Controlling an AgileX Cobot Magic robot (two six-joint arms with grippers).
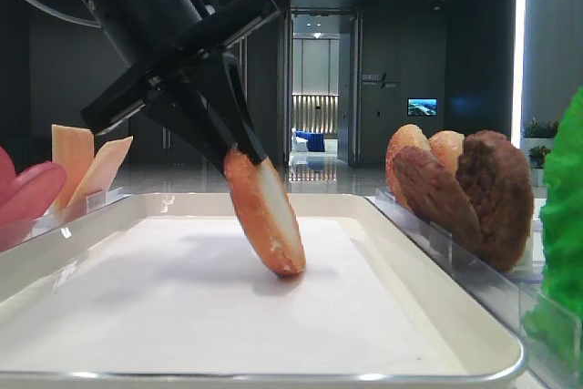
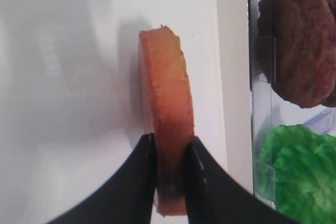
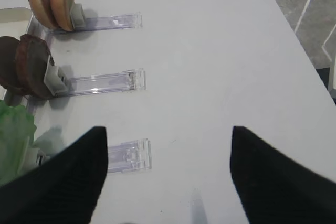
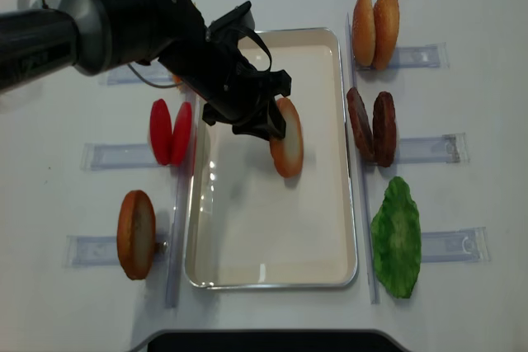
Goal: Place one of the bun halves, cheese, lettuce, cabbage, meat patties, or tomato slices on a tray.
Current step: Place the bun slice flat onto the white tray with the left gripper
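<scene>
My left gripper (image 4: 268,121) is shut on a bun half (image 4: 287,147) and holds it on edge, tilted, over the cream tray (image 4: 326,228). In the low exterior view the bun half (image 1: 266,216) has its lower edge at the white paper lining, toward the tray's right side. The left wrist view shows the black fingers (image 2: 142,177) pinching the bun half (image 2: 168,98) at its near edge. My right gripper (image 3: 168,129) is open over bare table with nothing between its fingers.
Right of the tray stand two buns (image 4: 375,29), two meat patties (image 4: 371,128) and lettuce (image 4: 398,237) in clear holders (image 3: 128,156). On the left are tomato slices (image 4: 171,132), another bun (image 4: 136,234) and cheese (image 1: 86,166).
</scene>
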